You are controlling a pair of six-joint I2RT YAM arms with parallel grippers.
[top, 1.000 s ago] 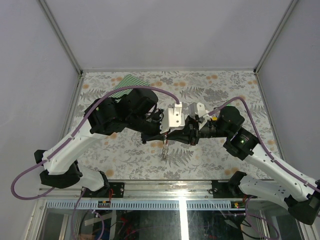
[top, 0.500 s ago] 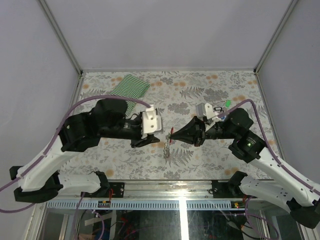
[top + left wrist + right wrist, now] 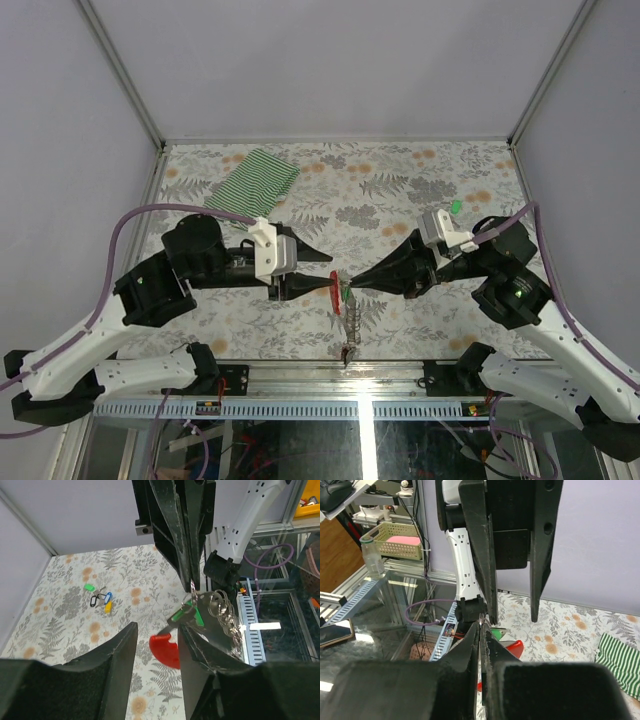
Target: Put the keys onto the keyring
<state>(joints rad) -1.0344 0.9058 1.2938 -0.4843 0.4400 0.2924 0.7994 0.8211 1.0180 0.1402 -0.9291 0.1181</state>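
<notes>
The right claw (image 3: 349,285) is pinched tight on the top of the keyring (image 3: 335,298), which dangles above the surface (image 3: 400,200) (long axis straight down). The left claw (image 3: 330,274), half-spread and empty, faces it, red loop in its gap. A green key (image 3: 187,615) hangs alongside.

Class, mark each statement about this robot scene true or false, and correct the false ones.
1. The striped cloth lies near the far left corner of the table. True.
2. The right gripper has its jaws wide open. False: they are shut on the keyring.
3. The keyring lies flat on the table. False: it hangs from the right gripper.
4. The left gripper has its jaws apart. True.
5. A green tag lies on the table. True.
</notes>
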